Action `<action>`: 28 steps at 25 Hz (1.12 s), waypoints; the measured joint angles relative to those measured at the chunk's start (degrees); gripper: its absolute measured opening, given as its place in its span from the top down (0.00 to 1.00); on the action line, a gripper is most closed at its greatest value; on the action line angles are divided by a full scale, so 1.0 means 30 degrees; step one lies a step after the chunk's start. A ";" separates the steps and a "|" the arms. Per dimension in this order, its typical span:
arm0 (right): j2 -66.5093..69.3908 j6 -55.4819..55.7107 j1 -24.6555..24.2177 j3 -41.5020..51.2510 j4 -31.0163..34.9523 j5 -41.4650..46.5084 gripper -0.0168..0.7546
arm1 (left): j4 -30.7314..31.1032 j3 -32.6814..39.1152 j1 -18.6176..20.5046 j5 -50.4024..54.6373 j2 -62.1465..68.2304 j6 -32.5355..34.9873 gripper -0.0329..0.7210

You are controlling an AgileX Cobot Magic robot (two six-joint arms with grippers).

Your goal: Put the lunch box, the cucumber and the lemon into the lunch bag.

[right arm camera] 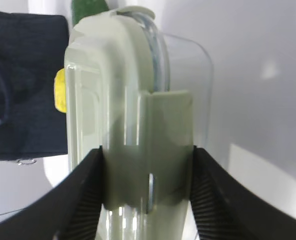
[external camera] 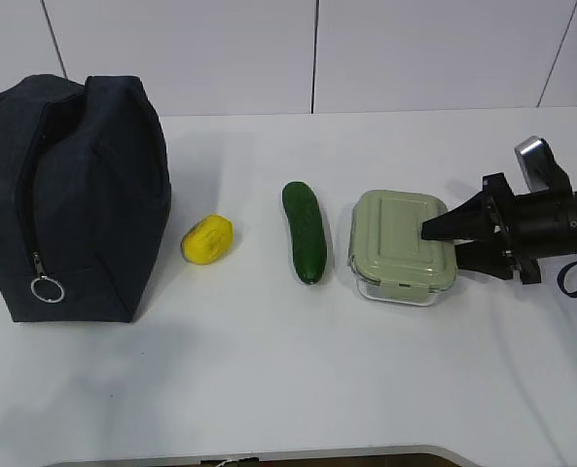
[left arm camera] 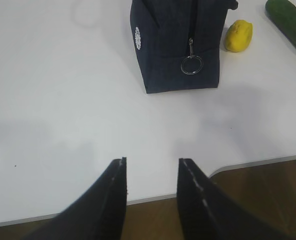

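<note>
The lunch bag stands at the left, zipper apparently shut. At the right, the lunch box sits on the table with the right gripper clasping its right edge. The cucumber and lemon lie between, untouched. The left gripper hangs released; nothing is packed yet

A plain white counter fills most of the scene. Behind it stands a white panelled wall with thin dark seams. Below the counter's rounded front edge, brown wooden floor shows.
</note>
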 joint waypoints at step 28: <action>-0.2430 0.0635 0.0000 0.0000 -0.0087 0.0978 0.47 | -0.1950 -0.0571 0.0000 -0.0012 0.1678 -0.0561 0.64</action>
